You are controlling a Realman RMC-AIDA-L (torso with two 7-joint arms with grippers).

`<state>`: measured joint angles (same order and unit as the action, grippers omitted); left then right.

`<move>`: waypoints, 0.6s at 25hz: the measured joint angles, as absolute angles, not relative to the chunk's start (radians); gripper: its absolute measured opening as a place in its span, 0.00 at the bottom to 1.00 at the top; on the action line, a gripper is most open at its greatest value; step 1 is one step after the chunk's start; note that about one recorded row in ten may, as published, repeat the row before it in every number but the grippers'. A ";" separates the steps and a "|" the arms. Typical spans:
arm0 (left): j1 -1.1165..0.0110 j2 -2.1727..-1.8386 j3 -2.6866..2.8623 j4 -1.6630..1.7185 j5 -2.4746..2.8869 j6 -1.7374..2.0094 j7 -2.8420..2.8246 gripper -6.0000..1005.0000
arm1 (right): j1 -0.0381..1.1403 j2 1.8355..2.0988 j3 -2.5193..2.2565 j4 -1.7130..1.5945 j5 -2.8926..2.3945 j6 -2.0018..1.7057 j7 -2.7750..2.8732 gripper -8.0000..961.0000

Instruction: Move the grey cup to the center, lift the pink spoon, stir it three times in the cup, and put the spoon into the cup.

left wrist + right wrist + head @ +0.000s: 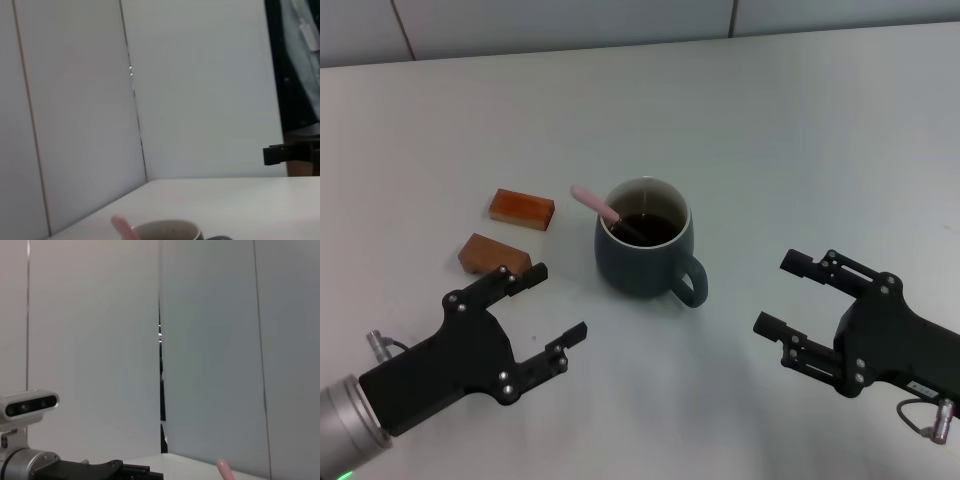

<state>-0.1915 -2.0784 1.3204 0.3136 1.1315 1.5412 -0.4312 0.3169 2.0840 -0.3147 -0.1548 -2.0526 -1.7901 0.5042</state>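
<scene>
Currently the pink spoon [597, 204] leans inside the grey cup [645, 250] of dark liquid. Left end effector [553, 305] and right end effector [783, 294] sit near, both released, empty.

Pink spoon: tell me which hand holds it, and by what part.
Neither. The pink spoon stands in the grey cup; left hand and right hand are open, empty.

Head view looks down close; both low wrist views face walls, sharing the pink spoon [595, 203].
</scene>
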 joint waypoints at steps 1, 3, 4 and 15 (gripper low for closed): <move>-0.194 -2.078 1.319 0.314 1.132 1.532 -0.448 0.71 | 0.318 2.084 -0.314 -0.154 -2.053 -1.782 0.514 0.74; -0.200 -2.076 1.317 0.317 1.131 1.513 -0.489 0.71 | 0.321 2.084 -0.313 -0.154 -2.052 -1.764 0.532 0.74; -0.200 -2.075 1.318 0.320 1.131 1.507 -0.500 0.71 | 0.322 2.084 -0.312 -0.154 -2.052 -1.749 0.537 0.74; -0.210 -2.075 1.347 0.325 1.138 1.468 -0.513 0.71 | 0.332 2.082 -0.317 -0.144 -2.051 -1.675 0.571 0.74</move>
